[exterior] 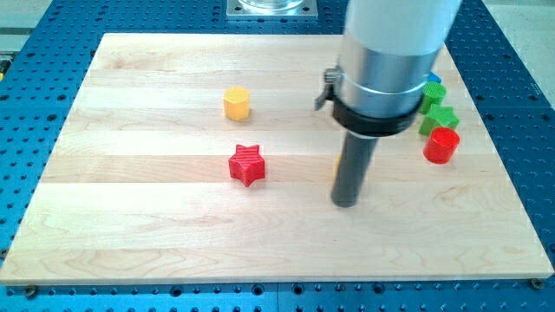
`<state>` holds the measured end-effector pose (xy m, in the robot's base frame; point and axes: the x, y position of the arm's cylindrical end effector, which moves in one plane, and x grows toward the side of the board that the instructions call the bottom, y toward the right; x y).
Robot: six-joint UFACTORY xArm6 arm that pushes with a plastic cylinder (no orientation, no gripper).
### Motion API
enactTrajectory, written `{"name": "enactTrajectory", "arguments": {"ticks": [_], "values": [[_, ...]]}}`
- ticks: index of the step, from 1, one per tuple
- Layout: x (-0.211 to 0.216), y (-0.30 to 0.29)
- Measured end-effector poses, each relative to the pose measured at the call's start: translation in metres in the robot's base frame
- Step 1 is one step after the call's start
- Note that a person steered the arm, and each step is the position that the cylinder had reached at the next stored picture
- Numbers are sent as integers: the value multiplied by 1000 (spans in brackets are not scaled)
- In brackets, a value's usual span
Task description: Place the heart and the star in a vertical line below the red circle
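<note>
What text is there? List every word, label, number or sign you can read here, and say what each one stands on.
None: no text can be read anywhere in this view.
The wooden board, the red star, the yellow block, the red cylinder, the green blocks and the arm's metal housing carry no markings.
My tip is plain too.
</note>
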<state>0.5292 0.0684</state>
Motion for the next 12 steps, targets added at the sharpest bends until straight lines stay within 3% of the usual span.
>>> {"name": "enactTrajectory", "arguments": {"ticks": [1, 2, 3, 5, 6, 7, 9, 10, 12], "values": [[-7, -55], [-48, -24], [-50, 28], [-36, 42], [-30, 22], [-26, 69], [-9, 81], [5, 12], [43, 57]]}}
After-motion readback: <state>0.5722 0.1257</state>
